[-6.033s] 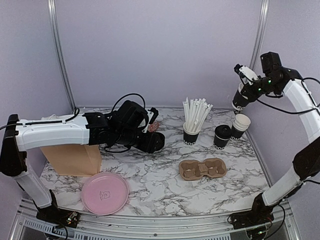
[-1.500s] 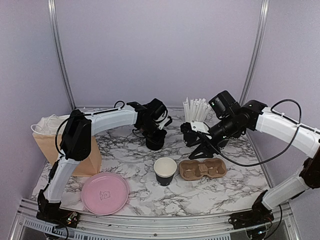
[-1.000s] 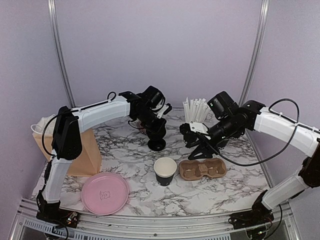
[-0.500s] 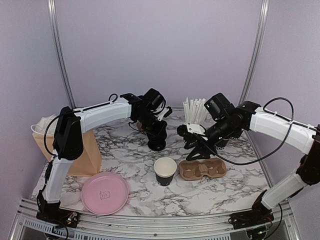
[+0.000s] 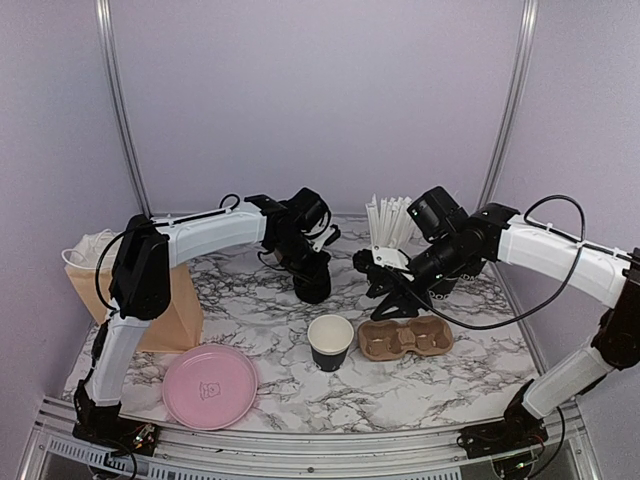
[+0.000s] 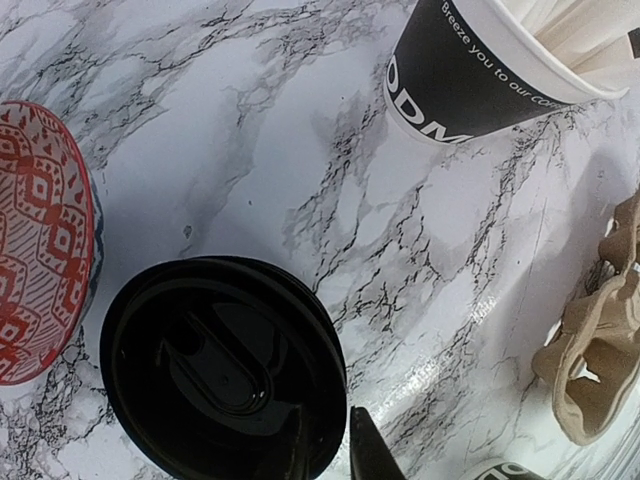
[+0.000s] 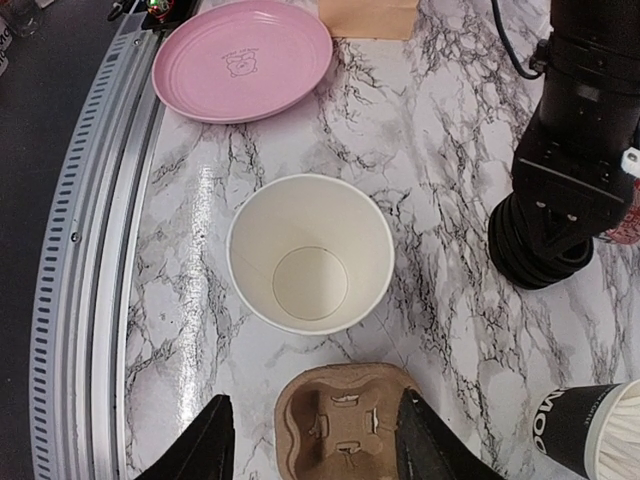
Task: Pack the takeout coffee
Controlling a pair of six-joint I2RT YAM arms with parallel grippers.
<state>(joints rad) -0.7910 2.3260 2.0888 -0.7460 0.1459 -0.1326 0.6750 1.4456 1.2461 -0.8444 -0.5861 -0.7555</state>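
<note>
Now, over the counter (image 5: 290,385), the left gripper (image 5: 312,275) has come down again on the lids (image 6: 220,370) — its jaws' state I cannot tell — so capping seems near. Right gripper (image 7: 315,397), jaws spread, hovers by the carrier (image 7: 345,425); the open cup (image 7: 310,250) stands just beside it, bare marble around, the rail (image 7: 90,250) close in front.
</note>
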